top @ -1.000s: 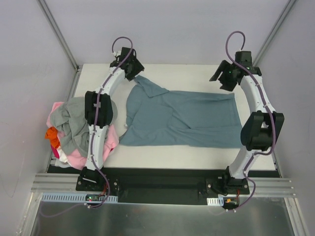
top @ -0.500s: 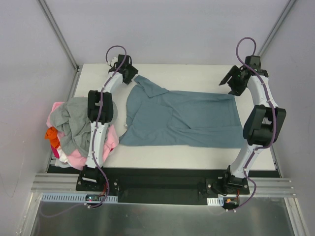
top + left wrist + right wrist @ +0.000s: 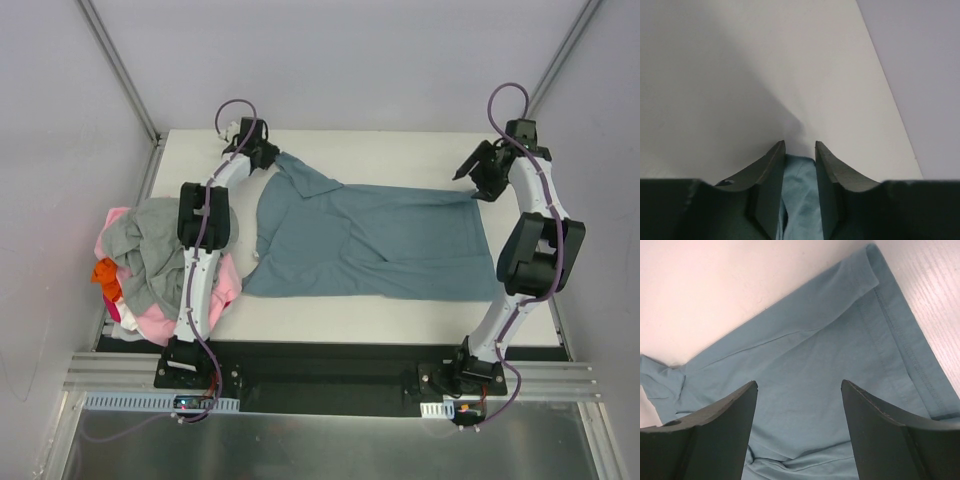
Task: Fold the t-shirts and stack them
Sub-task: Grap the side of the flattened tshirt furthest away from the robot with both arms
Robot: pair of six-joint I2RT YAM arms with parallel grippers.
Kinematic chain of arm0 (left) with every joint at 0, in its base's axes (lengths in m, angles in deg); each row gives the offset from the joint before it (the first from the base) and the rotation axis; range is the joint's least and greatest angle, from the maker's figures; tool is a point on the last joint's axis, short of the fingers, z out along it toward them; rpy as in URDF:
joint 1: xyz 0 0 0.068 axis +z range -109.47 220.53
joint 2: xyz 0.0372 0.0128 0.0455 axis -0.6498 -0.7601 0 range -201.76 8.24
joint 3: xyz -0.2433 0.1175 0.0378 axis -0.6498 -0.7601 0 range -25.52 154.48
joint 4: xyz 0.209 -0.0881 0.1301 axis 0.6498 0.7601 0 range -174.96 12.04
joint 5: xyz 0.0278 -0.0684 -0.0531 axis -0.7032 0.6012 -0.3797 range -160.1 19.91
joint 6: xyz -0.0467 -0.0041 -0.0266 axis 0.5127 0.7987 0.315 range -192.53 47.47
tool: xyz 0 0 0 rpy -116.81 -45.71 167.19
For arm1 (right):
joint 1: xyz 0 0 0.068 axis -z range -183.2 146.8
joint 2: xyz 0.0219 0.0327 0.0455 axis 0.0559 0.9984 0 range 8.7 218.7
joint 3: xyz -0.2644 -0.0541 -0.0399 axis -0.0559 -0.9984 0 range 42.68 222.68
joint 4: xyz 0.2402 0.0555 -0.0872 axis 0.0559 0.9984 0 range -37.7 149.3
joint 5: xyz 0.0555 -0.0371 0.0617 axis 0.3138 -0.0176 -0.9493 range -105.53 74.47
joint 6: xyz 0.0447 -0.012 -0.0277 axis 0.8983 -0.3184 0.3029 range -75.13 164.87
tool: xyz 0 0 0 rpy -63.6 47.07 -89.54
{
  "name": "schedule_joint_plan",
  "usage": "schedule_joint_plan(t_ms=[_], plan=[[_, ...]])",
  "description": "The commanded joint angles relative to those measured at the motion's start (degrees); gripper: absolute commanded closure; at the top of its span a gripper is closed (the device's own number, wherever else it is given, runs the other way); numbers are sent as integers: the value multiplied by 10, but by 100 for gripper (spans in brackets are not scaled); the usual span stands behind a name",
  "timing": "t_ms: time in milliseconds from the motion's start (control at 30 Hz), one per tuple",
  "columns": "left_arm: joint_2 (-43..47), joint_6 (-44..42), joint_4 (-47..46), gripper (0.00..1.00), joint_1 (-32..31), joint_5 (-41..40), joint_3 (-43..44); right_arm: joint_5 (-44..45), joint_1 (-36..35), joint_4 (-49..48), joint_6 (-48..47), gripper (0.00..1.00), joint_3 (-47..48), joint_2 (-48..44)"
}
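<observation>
Since it is limp, light cloth that sags and creases wherever it is unsupported, the dusty slate-blue t-shirt (image 3: pixel 370 240), collared and short-sleeved, is best taken at two corners of one edge and kept taut. It is spread out across the middle of the white table (image 3: pixel 400 148). Its far-left tip is pinched between the narrowed jaws of the left gripper (image 3: pixel 800 150), with cloth filling the gap. The right gripper (image 3: pixel 799 387) is held spread wide above the far-right hem corner, gripping nothing. A heap of grey, pink, orange and white t-shirts (image 3: pixel 150 265) is piled unfolded at the table's left edge.
</observation>
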Motion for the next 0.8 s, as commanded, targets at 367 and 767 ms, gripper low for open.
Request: schedule_joint_plan(t_ms=[367,767], plan=[[118,-15,-9,100,-3,6,-79,56,30,15,-31,28,66,62],[184,-27,-9,100,-5,9,-103,71,35,10,-42,29,203,188]])
